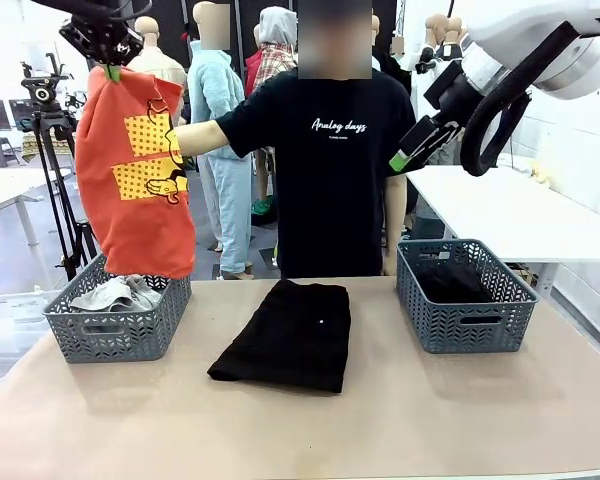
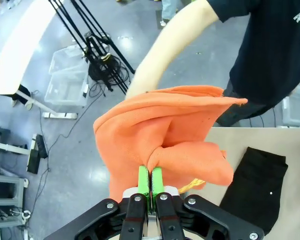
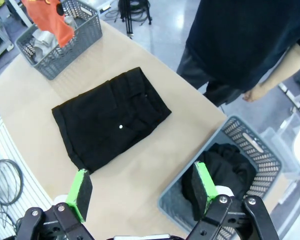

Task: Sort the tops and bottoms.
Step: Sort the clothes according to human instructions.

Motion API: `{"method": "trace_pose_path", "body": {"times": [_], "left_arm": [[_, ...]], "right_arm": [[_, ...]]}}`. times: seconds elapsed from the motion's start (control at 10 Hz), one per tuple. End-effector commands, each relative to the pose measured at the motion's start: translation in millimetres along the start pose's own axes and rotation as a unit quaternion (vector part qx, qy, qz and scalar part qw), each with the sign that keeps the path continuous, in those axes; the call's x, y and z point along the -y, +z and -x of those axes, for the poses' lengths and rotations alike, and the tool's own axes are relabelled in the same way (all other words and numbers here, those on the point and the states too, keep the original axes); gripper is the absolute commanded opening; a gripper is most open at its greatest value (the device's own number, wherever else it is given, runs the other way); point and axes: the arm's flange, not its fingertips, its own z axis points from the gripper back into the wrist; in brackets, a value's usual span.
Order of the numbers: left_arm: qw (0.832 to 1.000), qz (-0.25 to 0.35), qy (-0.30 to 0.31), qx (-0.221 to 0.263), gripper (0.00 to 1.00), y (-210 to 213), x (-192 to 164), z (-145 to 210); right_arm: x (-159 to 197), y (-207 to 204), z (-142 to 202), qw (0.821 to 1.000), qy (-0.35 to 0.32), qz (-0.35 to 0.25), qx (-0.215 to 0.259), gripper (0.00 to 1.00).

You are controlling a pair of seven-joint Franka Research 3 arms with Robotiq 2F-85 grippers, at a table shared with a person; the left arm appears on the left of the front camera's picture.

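Fabric of soft orange knit, the orange top (image 1: 130,200) (image 2: 160,130), hung in loose folds from the left gripper (image 1: 110,70) (image 2: 150,172). The green pads (image 2: 143,180) of this gripper were pressed together on a bunched edge of the cloth. A yellow black-dotted patch (image 1: 145,135) faced outward below the gripper. A person's forearm (image 1: 205,135) (image 2: 165,55) reached to the cloth just beside the gripper. Directly beneath sat a grey lattice-walled basket (image 1: 115,335) holding a crumpled grey-white top (image 1: 120,293).

The right gripper (image 1: 405,155) (image 3: 140,185) was spread wide and held nothing. Below it stood a second lattice basket (image 1: 465,322) (image 3: 270,160) containing rumpled black cloth (image 1: 450,285) (image 3: 230,170). Beyond its pads, flat on the tan table (image 1: 430,420), lay the black bottoms (image 1: 290,335) (image 3: 110,120), folded into a rectangle, matte, with a small white button (image 3: 121,126).
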Motion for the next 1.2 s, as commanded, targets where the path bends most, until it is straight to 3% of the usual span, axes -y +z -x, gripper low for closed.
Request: {"method": "trace_pose_path", "body": {"times": [0.0,0.4,0.6,1.1], "left_arm": [[1.0,0.016,-0.013,0.001,0.0,8.9,13.3,-3.2],[1.0,0.011,-0.014,0.0,0.0,3.8,19.6,3.5],[0.999,0.003,0.02,-0.027,0.0,-21.8,-4.1,12.8],[0.997,-0.059,0.04,0.006,0.0,-14.4,-63.5,15.4]], "right_arm": [[-1.1,-1.0,0.8,1.0,0.0,0.0,-0.001,1.0],[-1.1,-1.0,0.8,1.0,0.0,0.0,-0.001,1.0],[-1.1,-1.0,0.8,1.0,0.0,0.0,-0.001,1.0],[-1.1,-1.0,0.8,1.0,0.0,0.0,-0.001,1.0]]}}
